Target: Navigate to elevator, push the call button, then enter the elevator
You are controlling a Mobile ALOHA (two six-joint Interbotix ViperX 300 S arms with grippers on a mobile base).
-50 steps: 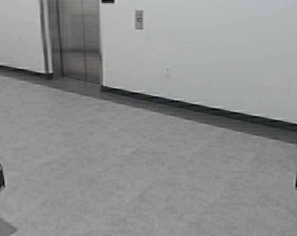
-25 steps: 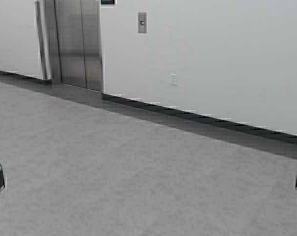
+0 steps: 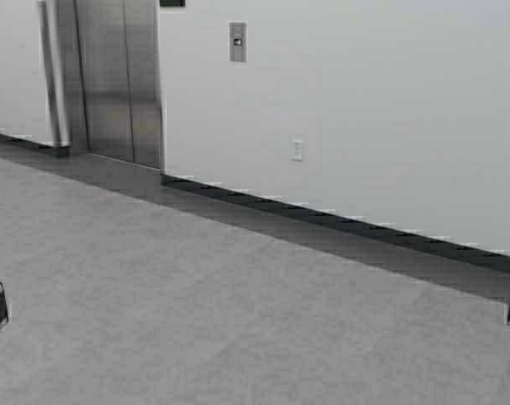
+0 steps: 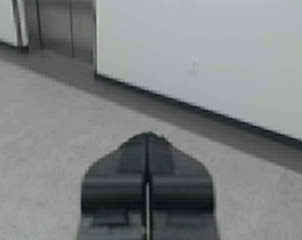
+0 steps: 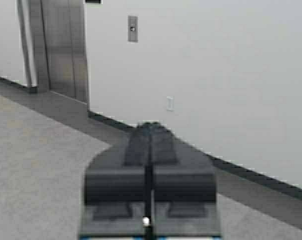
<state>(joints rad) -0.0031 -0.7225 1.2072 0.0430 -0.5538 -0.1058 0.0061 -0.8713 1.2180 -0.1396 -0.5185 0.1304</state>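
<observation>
Both end effectors (image 4: 147,142) (image 5: 150,130) closed, parked low

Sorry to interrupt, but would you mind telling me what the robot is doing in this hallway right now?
It is out on the grey floor, some way short of the elevator, whose steel doors are shut. The call button sits on a plate on the white wall to the right of the doors, and nothing is touching it yet. A small wall outlet sits lower down. Both arms are held low in front, the left tool and the right tool both shut and holding nothing.
</observation>
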